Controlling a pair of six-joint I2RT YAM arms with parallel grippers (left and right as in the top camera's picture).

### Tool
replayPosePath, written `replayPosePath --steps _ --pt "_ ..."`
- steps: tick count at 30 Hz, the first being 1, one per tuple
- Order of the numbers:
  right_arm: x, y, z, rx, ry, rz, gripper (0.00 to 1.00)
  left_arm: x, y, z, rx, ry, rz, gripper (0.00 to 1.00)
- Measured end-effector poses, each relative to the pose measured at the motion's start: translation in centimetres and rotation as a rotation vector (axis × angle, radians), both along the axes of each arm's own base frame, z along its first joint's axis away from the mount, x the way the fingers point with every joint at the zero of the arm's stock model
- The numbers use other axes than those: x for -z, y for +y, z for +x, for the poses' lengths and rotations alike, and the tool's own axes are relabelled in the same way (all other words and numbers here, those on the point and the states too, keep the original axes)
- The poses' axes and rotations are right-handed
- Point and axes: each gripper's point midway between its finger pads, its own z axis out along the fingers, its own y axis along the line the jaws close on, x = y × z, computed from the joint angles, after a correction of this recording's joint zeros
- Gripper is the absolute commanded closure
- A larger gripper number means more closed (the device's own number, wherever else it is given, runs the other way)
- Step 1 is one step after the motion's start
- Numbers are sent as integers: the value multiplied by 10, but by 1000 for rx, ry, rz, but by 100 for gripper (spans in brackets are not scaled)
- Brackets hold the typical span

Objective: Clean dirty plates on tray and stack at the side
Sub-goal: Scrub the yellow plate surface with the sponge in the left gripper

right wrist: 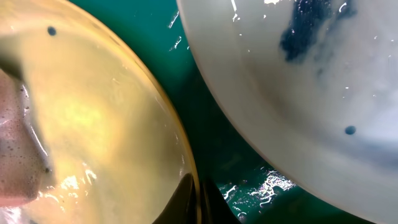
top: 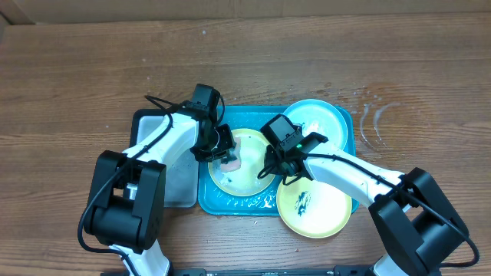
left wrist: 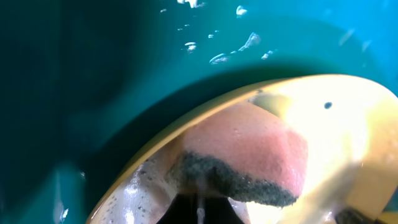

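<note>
Early days on this one, nothing's stacked at the side yet. The wet teal tray [top: 230,201] holds all three plates: the middle plate [top: 249,180], the light blue plate [top: 318,119] in the far right corner, and the third plate [top: 314,207] hanging over the near right corner with a dark blue smear on it. The left gripper [top: 225,153] looks clamped on a pink sponge [left wrist: 249,149] pressed onto the middle plate, and the right gripper [right wrist: 198,199] pinches that plate's rim. The grey tray [top: 173,180] just left shows nothing in it where the arm doesn't cover
</note>
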Motion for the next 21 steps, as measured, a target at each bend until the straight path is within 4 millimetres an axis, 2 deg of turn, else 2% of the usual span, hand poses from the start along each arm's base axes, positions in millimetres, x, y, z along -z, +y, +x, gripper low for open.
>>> replayPosePath --steps 12,21 --pt "1 -8 2 19 -6 -29 96 -3 -23 14 144 -107 -172 96" --pt "1 -9 3 27 -12 -34 96 -11 -57 21 298 -217 -298 96"
